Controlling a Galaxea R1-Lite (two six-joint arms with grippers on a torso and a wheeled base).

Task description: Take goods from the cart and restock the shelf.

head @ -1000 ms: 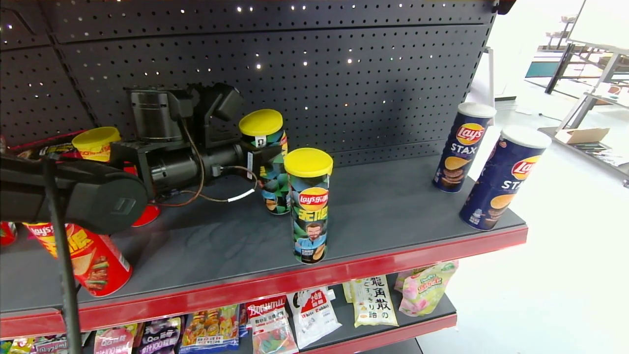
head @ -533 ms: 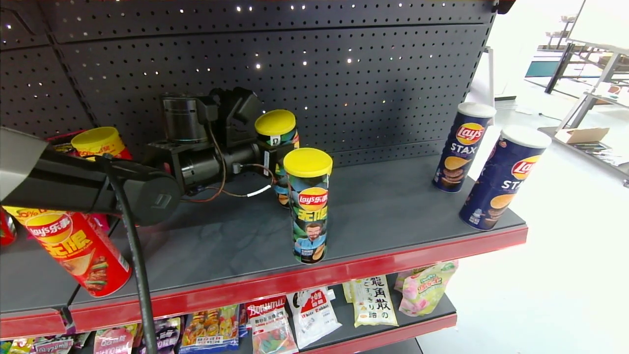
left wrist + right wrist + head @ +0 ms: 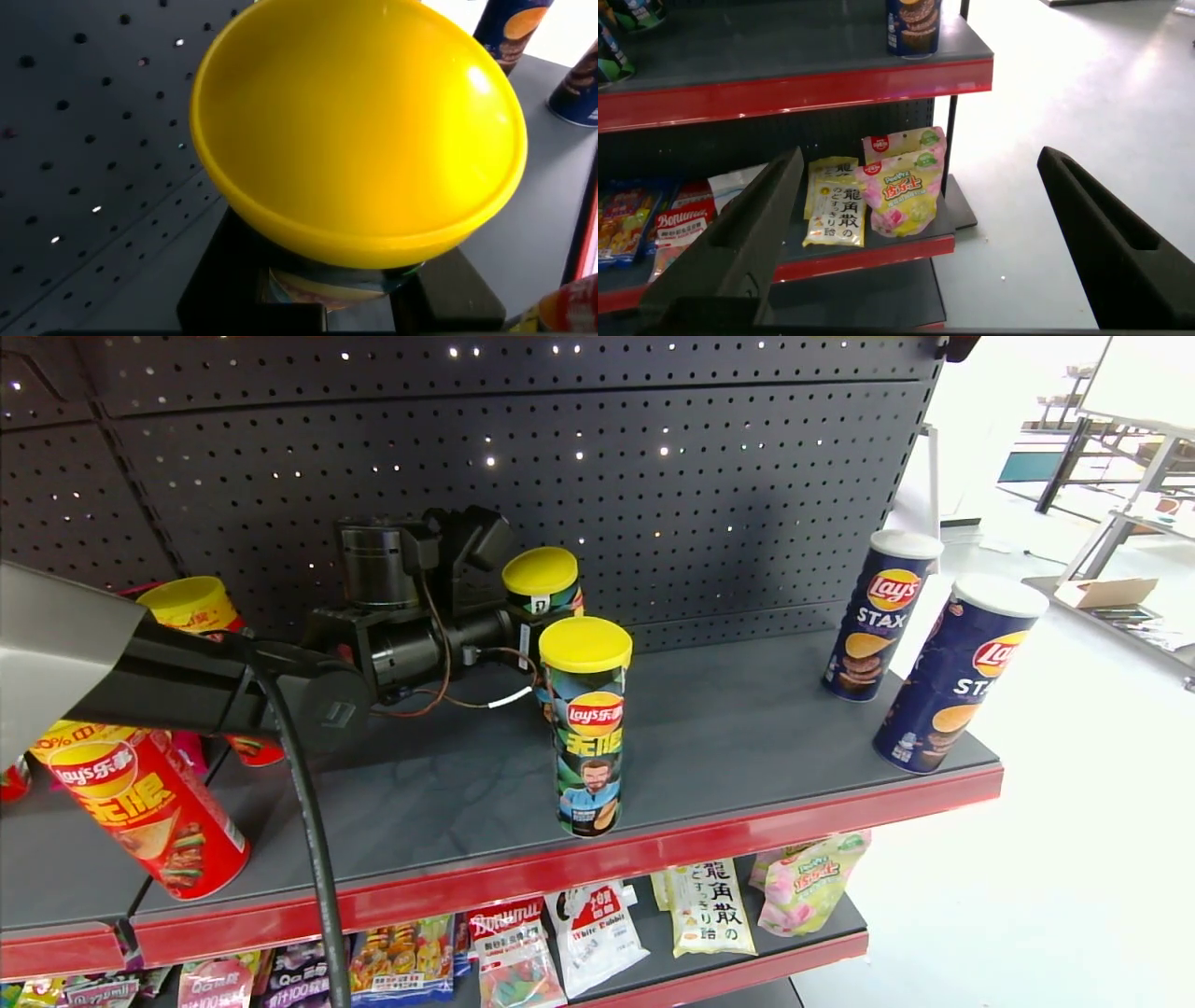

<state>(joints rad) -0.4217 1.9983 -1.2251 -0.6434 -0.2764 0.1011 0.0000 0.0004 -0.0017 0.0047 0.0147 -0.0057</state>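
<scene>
A green-patterned chip can with a yellow lid [image 3: 541, 577] stands upright at the back of the grey shelf [image 3: 747, 737], close to the pegboard. My left gripper [image 3: 530, 637] is shut on it from the left, below the lid. In the left wrist view the yellow lid [image 3: 360, 131] looms large, with the black fingers [image 3: 229, 294] clamped on the can body beneath it. A matching yellow-lidded can [image 3: 586, 728] stands in front and hides the held can's base. My right gripper [image 3: 920, 163] hangs open and holds nothing, low beside the shelf unit.
Two blue chip cans [image 3: 878, 616] [image 3: 957, 677] stand at the shelf's right end. A red can [image 3: 140, 803] leans at the front left, another red can [image 3: 191, 607] behind it. Snack bags [image 3: 709, 905] fill the lower shelf [image 3: 878, 252]. Bare shelf lies between the yellow-lidded and blue cans.
My left arm has carried the held can to the right. The front-left red can, earlier more hidden by the arm, now shows all but its top.
</scene>
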